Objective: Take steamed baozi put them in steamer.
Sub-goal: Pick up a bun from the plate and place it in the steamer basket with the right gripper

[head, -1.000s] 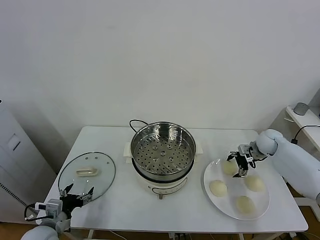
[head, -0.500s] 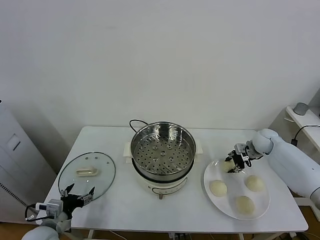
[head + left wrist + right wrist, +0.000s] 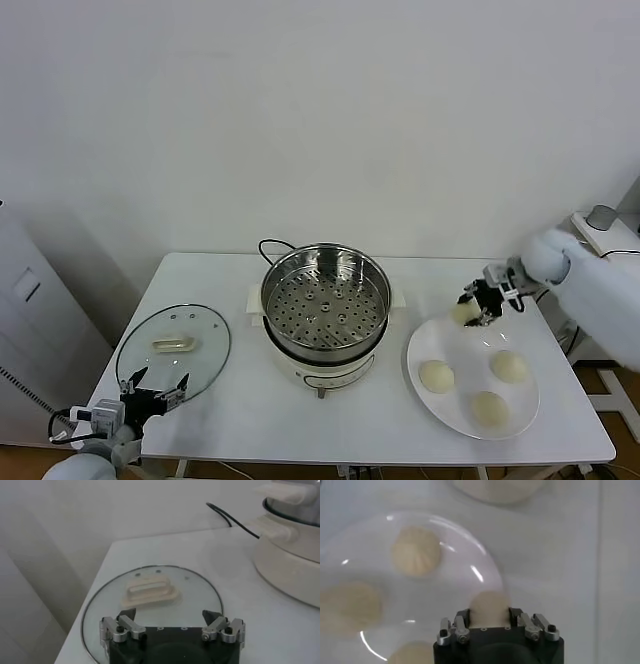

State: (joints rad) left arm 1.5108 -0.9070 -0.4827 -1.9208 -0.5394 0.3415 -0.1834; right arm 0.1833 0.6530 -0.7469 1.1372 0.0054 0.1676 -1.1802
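Observation:
My right gripper (image 3: pixel 474 308) is shut on one pale steamed baozi (image 3: pixel 463 313), held in the air above the far edge of the white plate (image 3: pixel 520 425). From the right wrist, that baozi (image 3: pixel 489 608) sits pinched between the fingers of the right gripper (image 3: pixel 489 614). Three more baozi (image 3: pixel 436 375) (image 3: pixel 509 366) (image 3: pixel 489 408) lie on the plate. The shiny steamer (image 3: pixel 325 300) stands empty at the table's middle, on its white cooker base. My left gripper (image 3: pixel 152 394) hangs open at the front left, over the near edge of the glass lid (image 3: pixel 150 592); in the left wrist view the left gripper (image 3: pixel 170 617) holds nothing.
The round glass lid (image 3: pixel 174 350) with a white handle lies flat at the table's left. A black cord (image 3: pixel 272 243) loops behind the steamer. A side shelf with a small grey object (image 3: pixel 602 216) stands at the far right.
The right gripper closed on a baozi on the plate, then lifted it up and slightly back off the plate. The left arm has not moved.

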